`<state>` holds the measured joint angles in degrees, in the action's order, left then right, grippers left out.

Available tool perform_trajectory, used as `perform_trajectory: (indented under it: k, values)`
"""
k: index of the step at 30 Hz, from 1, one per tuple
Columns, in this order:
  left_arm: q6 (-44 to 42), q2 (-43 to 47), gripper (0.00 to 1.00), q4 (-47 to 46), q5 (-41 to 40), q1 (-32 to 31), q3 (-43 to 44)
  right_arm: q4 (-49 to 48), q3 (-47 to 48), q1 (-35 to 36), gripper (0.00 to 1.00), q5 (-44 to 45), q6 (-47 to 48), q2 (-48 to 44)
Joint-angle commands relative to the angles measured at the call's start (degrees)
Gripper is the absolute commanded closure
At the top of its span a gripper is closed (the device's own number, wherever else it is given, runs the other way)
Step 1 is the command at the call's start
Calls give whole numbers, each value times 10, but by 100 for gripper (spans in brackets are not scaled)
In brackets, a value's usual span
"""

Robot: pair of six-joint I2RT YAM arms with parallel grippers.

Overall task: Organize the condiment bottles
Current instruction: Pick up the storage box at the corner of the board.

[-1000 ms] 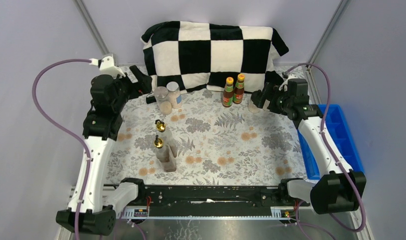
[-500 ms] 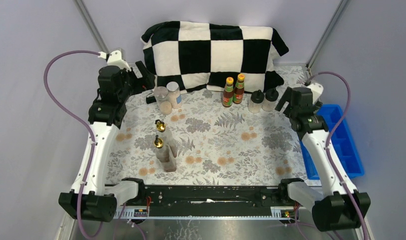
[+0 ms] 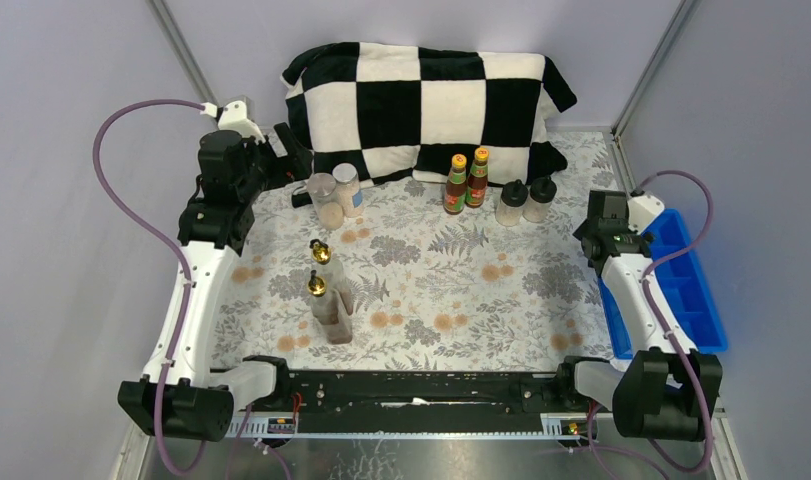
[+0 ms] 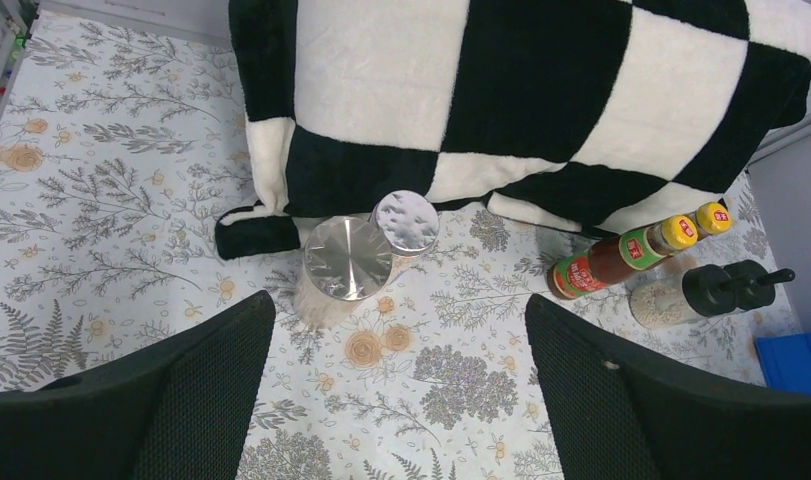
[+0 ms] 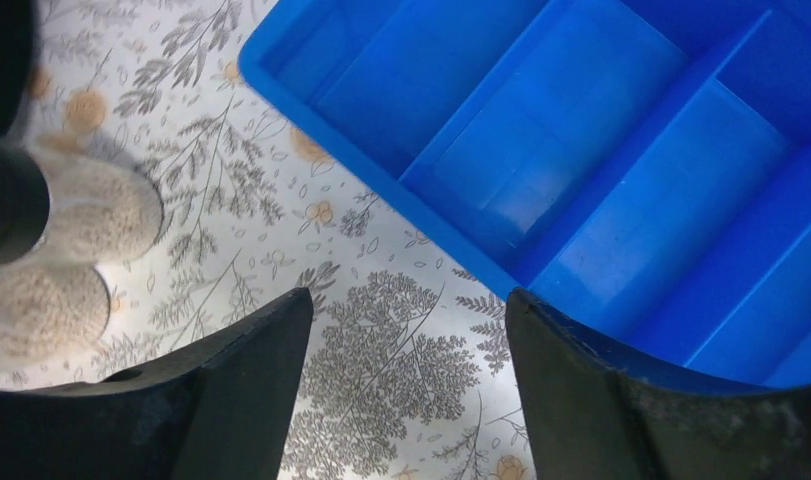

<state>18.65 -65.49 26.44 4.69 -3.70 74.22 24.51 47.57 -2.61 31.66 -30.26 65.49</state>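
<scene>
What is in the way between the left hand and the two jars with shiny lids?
Nothing that shows. The left hand is open, and the two jars stand just ahead of it on bare tablecloth. The checkered pillow sits behind them, not in front.

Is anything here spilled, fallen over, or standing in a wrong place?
Nothing is spilled or fallen, and all the bottles look upright. Only the two gold-topped bottles stand out: they are alone near the front left, while the jars, sauce bottles and shakers stand in pairs along the back by the cushion.
</scene>
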Motion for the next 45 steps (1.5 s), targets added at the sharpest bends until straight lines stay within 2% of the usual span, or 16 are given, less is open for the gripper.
perform_trajectory:
  k: [1,10,16,28,30,37,38,40,45]
  values:
    - [-19,12,1,5,2,-1,-4,-31,1,-26,27,48,-55,4]
    - [-15,9,1,-1,15,-1,-21,3,-24,-60,28,98,-158,8]
    - [-22,16,1,-1,16,-1,-25,-1,-37,-96,29,56,-202,51]
    - [-16,12,1,-4,22,-1,-30,-75,-17,-126,31,-9,-211,176]
    - [-15,13,1,-5,22,-1,-30,-78,-16,-130,36,-25,-219,196]
    - [-10,21,1,-5,20,-1,-33,-89,-42,-130,62,-51,-226,201]
    - [-8,23,1,-4,21,-1,-33,-90,-45,-130,70,-53,-225,197]
    - [-4,27,1,-4,24,-1,-34,-85,-49,-130,98,-55,-220,186]
    - [5,42,1,-3,28,-1,-37,-52,-52,-130,100,-29,-192,125]
